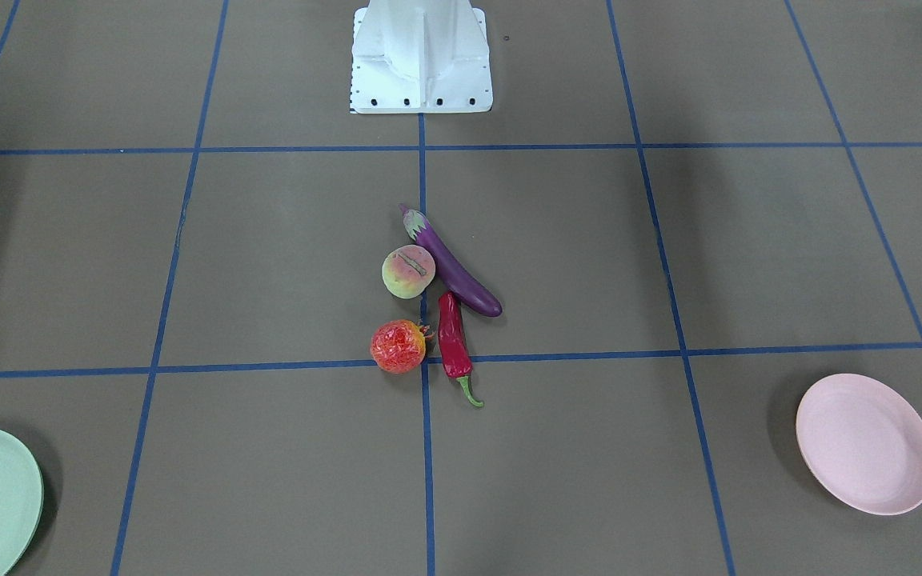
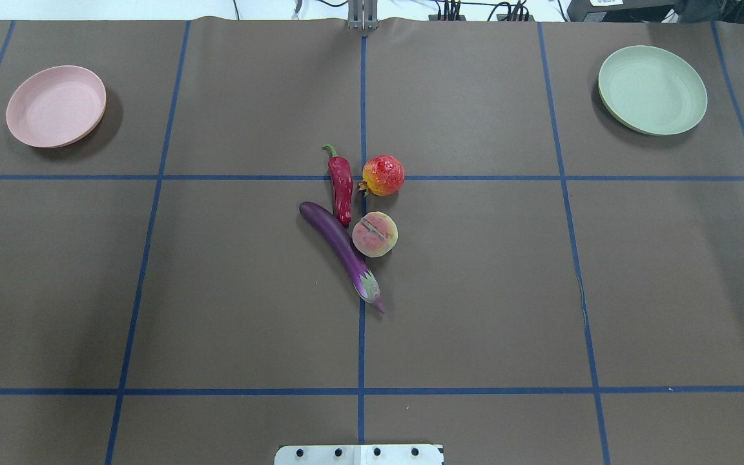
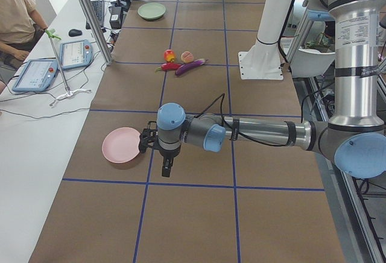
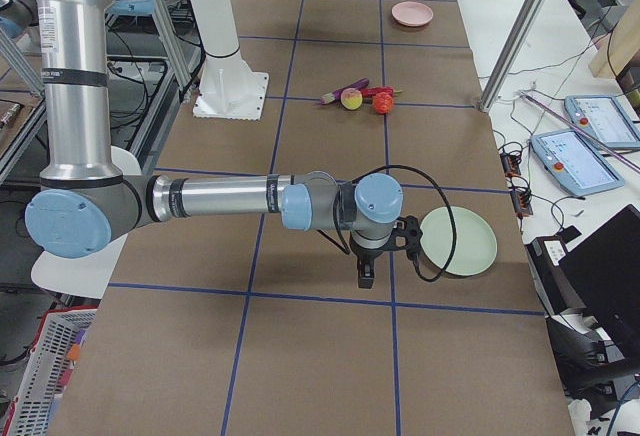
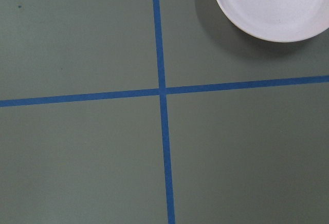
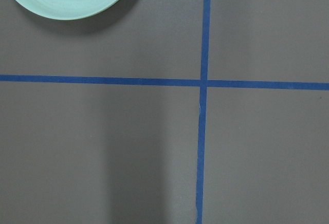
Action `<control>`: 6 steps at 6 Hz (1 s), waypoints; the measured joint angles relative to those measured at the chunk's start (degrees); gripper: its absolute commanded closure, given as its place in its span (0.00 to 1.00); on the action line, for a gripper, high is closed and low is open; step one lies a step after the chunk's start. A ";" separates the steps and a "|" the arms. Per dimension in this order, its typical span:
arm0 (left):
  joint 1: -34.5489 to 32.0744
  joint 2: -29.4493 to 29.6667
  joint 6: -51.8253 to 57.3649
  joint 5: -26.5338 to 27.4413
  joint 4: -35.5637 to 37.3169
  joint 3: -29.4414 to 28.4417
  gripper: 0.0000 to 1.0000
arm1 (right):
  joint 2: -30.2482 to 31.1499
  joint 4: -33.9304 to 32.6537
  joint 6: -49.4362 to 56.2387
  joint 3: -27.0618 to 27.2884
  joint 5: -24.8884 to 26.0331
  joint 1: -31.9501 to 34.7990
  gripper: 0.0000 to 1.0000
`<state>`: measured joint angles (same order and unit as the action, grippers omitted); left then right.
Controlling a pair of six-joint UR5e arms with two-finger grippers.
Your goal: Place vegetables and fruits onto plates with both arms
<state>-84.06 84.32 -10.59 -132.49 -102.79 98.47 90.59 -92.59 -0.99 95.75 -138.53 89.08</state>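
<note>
Four produce items cluster mid-surface (image 2: 217,290), all off the plates: one eggplant (image 2: 340,248), one chili (image 2: 341,190), one peach (image 2: 375,234), one pomegranate (image 2: 383,175). Two plates: pink plate (image 2: 55,106) far left, green plate (image 2: 653,90) far right. Two claws: left claw (image 3: 166,169) beside pink, right claw (image 4: 366,276) beside green. Cannot tell how open, but both hold nothing.

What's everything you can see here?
eggplant: one, purple, table middle
chili pepper: one, red, beside eggplant
peach: one, yellowish, beside eggplant
pomegranate: one, red-orange, beside chili
pink plate: one, pink, robot's far left
green plate: one, mint, robot's far right
table: one, brown, blue tape lines
base block: one, white, robot's edge
person: one, beige shirt, side desk
left arm: one, silver, by pink plate
right arm: one, silver, by green plate
left fingers: pair, black, above table
right fingers: pair, black, above table
</note>
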 measured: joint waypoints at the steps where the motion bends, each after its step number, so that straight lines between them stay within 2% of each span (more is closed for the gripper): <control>1: 0.02 0.03 -0.04 -0.12 -0.03 0.10 0.00 | -0.16 0.06 -0.14 0.15 -0.01 -0.06 0.00; 6: 0.27 0.42 -2.21 -1.65 -0.09 1.25 0.00 | -0.27 0.16 -0.18 2.37 -0.51 -1.70 0.00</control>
<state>-83.79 84.73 -12.80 -134.14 -102.88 99.72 90.32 -92.43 -1.17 98.12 -139.05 87.38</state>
